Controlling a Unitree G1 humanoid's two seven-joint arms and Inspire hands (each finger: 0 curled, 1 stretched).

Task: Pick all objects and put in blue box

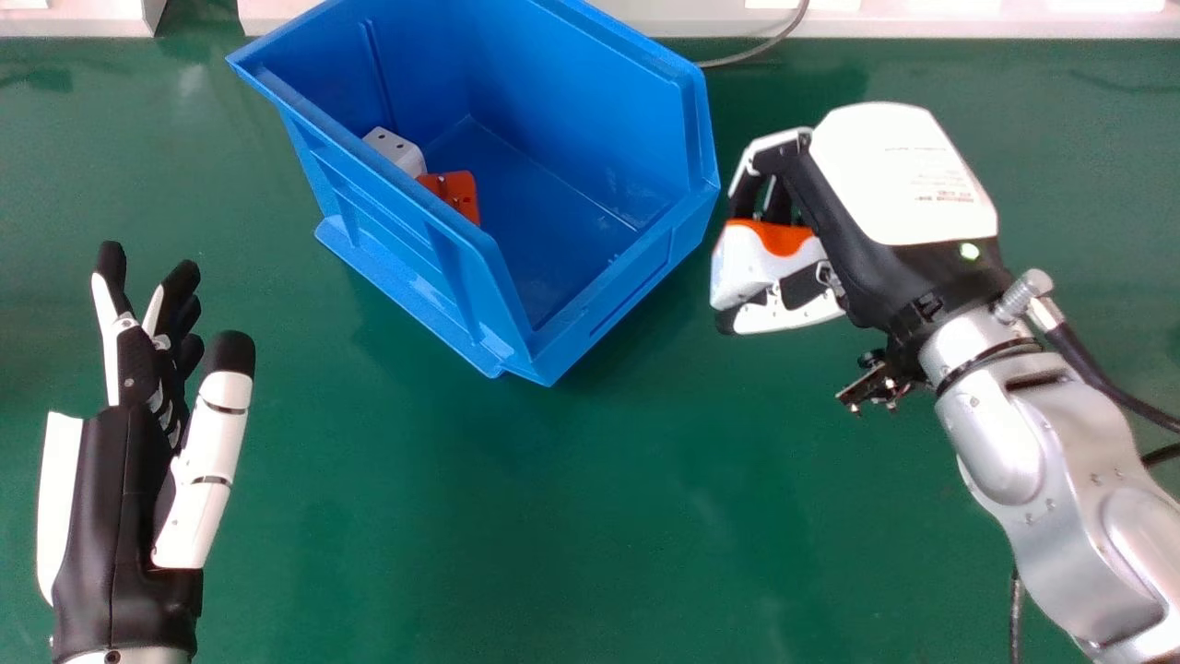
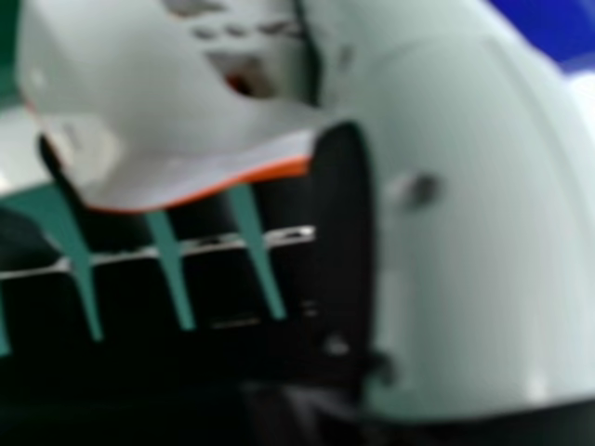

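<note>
Just right of the blue box point(image 1: 590, 138), my right hand point(image 1: 885, 203) is curled round a white and orange object point(image 1: 745, 263), above the green table. In the right hand view the white and orange object point(image 2: 167, 111) lies between the fingers and the thumb of my right hand point(image 2: 465, 223). Inside the box, near its left wall, are a white block point(image 1: 396, 149) and an orange piece point(image 1: 458, 194), both partly hidden by the wall. At the lower left, my left hand point(image 1: 115, 489) is open and holds nothing.
The green table point(image 1: 516, 516) stretches between and in front of both hands. A pale ledge point(image 1: 968, 23) runs along the back edge, with a grey cable point(image 1: 770, 43) beside the box. Dark cables run by the right forearm.
</note>
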